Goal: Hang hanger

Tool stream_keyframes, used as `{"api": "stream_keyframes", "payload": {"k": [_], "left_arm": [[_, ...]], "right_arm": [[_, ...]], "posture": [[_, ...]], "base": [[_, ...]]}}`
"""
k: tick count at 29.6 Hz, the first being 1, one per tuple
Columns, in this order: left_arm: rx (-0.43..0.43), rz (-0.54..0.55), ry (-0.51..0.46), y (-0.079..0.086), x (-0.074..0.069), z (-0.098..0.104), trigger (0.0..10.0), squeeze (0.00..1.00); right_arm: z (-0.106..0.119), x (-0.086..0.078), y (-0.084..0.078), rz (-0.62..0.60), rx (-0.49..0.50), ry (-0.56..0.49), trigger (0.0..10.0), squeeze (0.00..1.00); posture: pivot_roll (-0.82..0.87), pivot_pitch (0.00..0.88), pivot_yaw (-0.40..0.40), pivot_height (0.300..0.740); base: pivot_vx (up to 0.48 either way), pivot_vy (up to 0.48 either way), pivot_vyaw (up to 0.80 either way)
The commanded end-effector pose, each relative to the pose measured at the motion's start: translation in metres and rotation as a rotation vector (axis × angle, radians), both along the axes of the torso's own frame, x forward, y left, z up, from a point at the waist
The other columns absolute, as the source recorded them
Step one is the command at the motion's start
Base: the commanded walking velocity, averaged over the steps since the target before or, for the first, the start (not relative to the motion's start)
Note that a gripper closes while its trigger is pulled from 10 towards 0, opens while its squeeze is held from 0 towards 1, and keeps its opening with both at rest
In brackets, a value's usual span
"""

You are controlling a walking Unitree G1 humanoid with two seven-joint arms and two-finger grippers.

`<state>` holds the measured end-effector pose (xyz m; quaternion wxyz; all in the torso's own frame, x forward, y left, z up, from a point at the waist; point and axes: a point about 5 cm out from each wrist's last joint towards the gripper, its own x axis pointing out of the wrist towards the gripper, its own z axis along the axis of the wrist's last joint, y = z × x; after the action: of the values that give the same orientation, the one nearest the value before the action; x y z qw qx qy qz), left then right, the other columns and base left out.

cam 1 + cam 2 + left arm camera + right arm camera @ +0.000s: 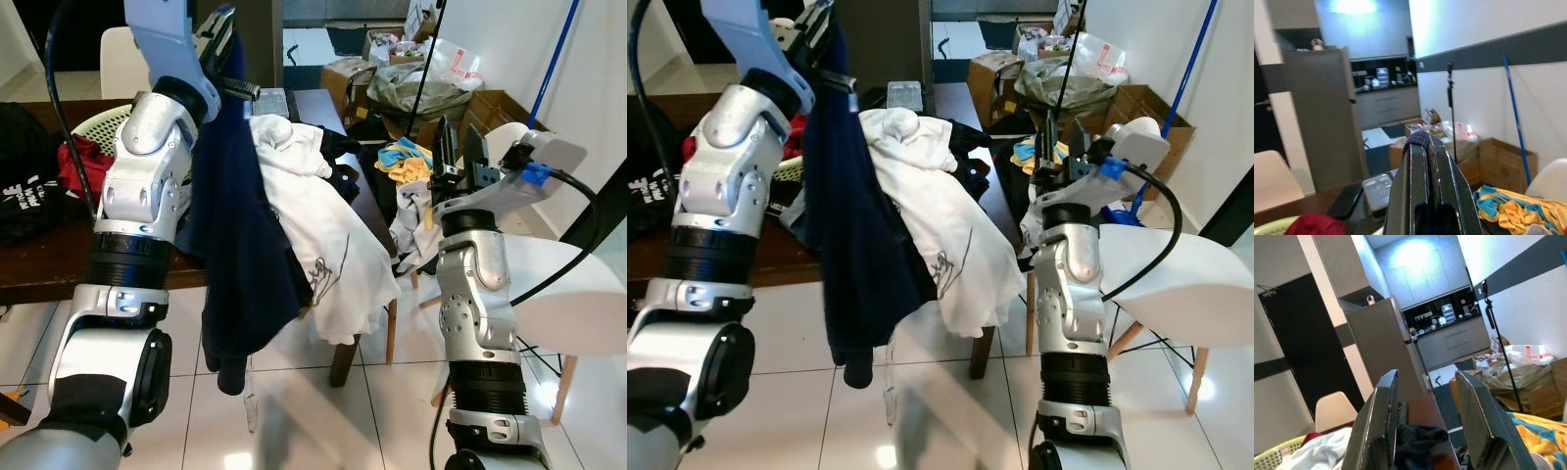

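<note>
One long navy garment (240, 245) hangs limp, hanger apparently hidden.

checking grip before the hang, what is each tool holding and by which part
The left tool is shut on the dark blue garment, pinching its top edge so it hangs down. The right tool is open, holding nothing.

I count two claws, left (223, 39) and right (462, 152). One dark desk (39, 257) carries one white garment (328, 240); one navy garment (235, 245) hangs. One laundry basket (83, 125), three white chairs (588, 294) (122, 61), one blue pole (556, 49).
</note>
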<state>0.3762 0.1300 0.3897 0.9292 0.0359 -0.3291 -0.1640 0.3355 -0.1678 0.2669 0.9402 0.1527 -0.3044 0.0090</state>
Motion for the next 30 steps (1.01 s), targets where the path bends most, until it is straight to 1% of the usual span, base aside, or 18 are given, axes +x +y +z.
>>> {"api": "stream_keyframes", "payload": {"k": [1,2,3,5,6,7,8,9,12,15,19,21,24,25,26,28,29,30], "left_arm": [[0.025,-0.048,-0.124,-0.013,-0.011,0.027,10.0,0.0],[0.036,-0.079,-0.142,-0.02,-0.012,0.034,10.0,0.0],[0.036,-0.079,-0.142,-0.02,-0.012,0.034,10.0,0.0],[0.077,-0.126,-0.181,-0.035,-0.013,0.045,10.0,0.0],[0.077,-0.126,-0.181,-0.035,-0.013,0.045,10.0,0.0],[0.104,-0.147,-0.203,-0.042,-0.014,0.052,10.0,0.0],[0.104,-0.147,-0.203,-0.042,-0.014,0.052,10.0,0.0],[0.129,-0.159,-0.222,-0.047,-0.015,0.058,10.0,0.0],[0.129,-0.159,-0.222,-0.047,-0.015,0.058,10.0,0.0],[0.165,-0.169,-0.253,-0.055,-0.016,0.072,10.0,0.0],[0.172,-0.166,-0.256,-0.057,-0.014,0.077,10.0,0.0],[0.173,-0.167,-0.254,-0.057,-0.012,0.077,10.0,0.0],[0.182,-0.145,-0.223,-0.054,-0.005,0.067,10.0,0.0],[0.199,-0.107,-0.206,-0.047,0.0,0.06,10.0,0.0],[0.199,-0.107,-0.206,-0.047,0.0,0.06,10.0,0.0],[0.209,-0.032,-0.186,-0.03,0.006,0.052,10.0,0.0],[0.209,-0.032,-0.186,-0.03,0.006,0.052,10.0,0.0],[0.207,0.019,-0.162,-0.018,0.009,0.049,10.0,0.0]], "right_arm": [[0.0,-0.002,-0.004,-0.009,0.014,-0.003,10.0,0.0],[0.0,-0.002,-0.004,-0.012,0.014,-0.003,10.0,0.0],[0.0,-0.002,-0.004,-0.012,0.014,-0.003,10.0,0.0],[0.001,-0.001,-0.006,-0.018,0.019,-0.006,10.0,0.0],[0.001,-0.001,-0.006,-0.018,0.019,-0.006,10.0,0.0],[0.002,0.0,-0.006,-0.022,0.022,-0.007,10.0,0.0],[0.002,0.0,-0.006,-0.022,0.022,-0.007,10.0,0.0],[0.003,0.0,-0.006,-0.024,0.025,-0.008,10.0,0.0],[0.003,0.0,-0.006,-0.024,0.025,-0.008,10.0,0.0],[0.003,0.0,-0.007,-0.028,0.028,-0.008,10.0,0.0],[0.001,-0.003,-0.011,-0.045,0.033,-0.008,10.0,0.0],[0.001,-0.004,-0.012,-0.047,0.033,-0.007,10.0,0.0],[0.0,-0.004,-0.012,-0.049,0.035,-0.003,10.0,0.0],[-0.001,-0.005,-0.012,-0.047,0.035,-0.001,10.0,0.0],[-0.001,-0.005,-0.012,-0.047,0.035,-0.001,10.0,0.0],[-0.002,-0.005,-0.009,-0.041,0.037,0.003,10.0,0.0],[-0.002,-0.005,-0.009,-0.041,0.037,0.003,10.0,0.0],[-0.003,-0.006,-0.007,-0.036,0.038,0.005,10.0,0.0]], "posture": [[0.05,0.087,-0.001,0.74],[0.05,0.088,-0.001,0.74],[0.05,0.088,-0.001,0.74],[0.05,0.091,0.002,0.74],[0.05,0.091,0.002,0.74],[0.05,0.097,0.003,0.74],[0.05,0.097,0.003,0.74],[0.05,0.097,0.004,0.74],[0.05,0.097,0.004,0.74],[0.05,0.096,0.015,0.74],[0.05,0.102,0.022,0.74],[0.05,0.102,0.022,0.74],[0.05,0.102,0.023,0.74],[0.04,0.1,0.026,0.74],[0.04,0.1,0.026,0.74],[0.04,0.094,0.032,0.74],[0.04,0.094,0.032,0.74],[0.04,0.088,0.036,0.74]], "base": [[0.42,0.0,0.0],[0.416,0.0,0.0],[0.416,0.0,0.0],[0.422,0.0,0.0],[0.42,0.0,0.0],[0.431,0.0,0.0],[0.431,0.0,0.0],[0.428,0.0,0.0],[0.428,0.0,0.0],[0.429,0.0,0.0],[0.428,0.0,0.0],[0.428,0.0,0.0],[0.424,0.0,0.0],[0.428,0.0,0.0],[0.428,0.0,0.0],[0.42,0.0,0.0],[0.416,0.0,0.0],[0.311,0.0,0.0]]}}
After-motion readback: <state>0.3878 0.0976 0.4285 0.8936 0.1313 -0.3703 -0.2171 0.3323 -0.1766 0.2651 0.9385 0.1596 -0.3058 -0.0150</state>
